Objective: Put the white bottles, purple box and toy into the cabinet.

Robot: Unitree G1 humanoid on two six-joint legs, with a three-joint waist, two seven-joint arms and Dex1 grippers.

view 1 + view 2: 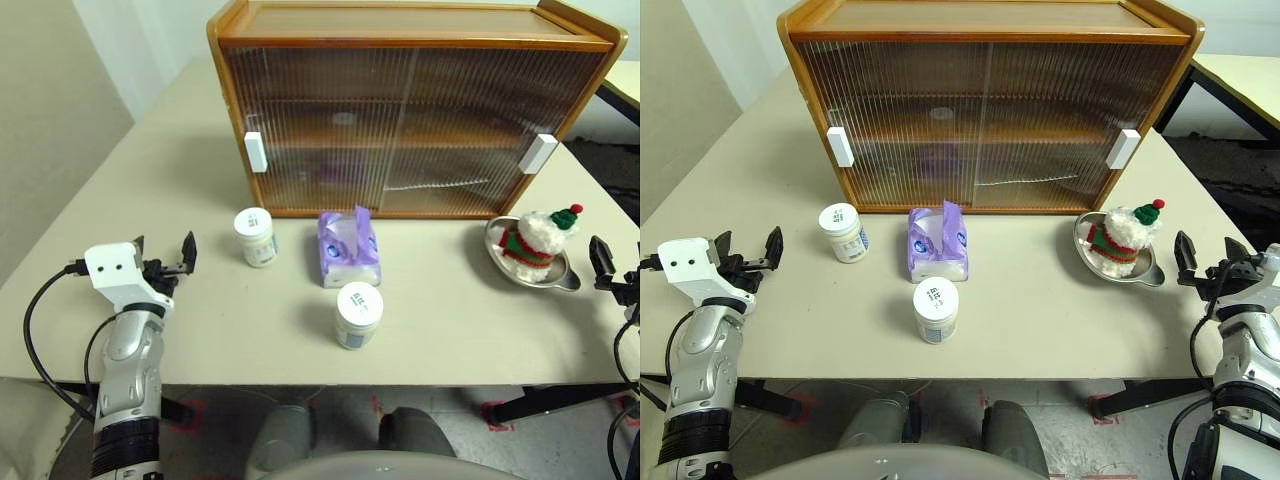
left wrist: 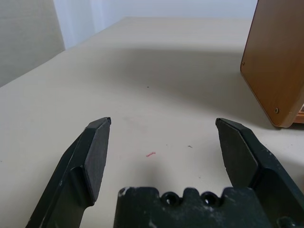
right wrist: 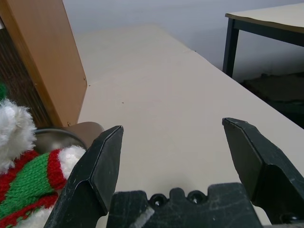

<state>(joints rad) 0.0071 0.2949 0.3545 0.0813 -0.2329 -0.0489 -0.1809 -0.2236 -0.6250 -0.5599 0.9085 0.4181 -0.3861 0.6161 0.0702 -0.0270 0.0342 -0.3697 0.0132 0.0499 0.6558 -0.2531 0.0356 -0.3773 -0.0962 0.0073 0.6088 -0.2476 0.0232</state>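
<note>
Left pincer (image 1: 747,250) spread, empty; right pincer (image 1: 1206,255) spread beside toy (image 1: 1123,236), seemingly not touching.

Gripper: the left gripper (image 2: 161,142) has its two black fingers (image 2: 95,156) spread wide, with nothing between them.
Table: a bare beige table (image 2: 142,80) lies under and ahead of the fingers, with a small red mark (image 2: 150,154) between them.
Cabinet: the wooden side of the cabinet (image 2: 278,61) stands off to one side, beyond one fingertip.
</note>
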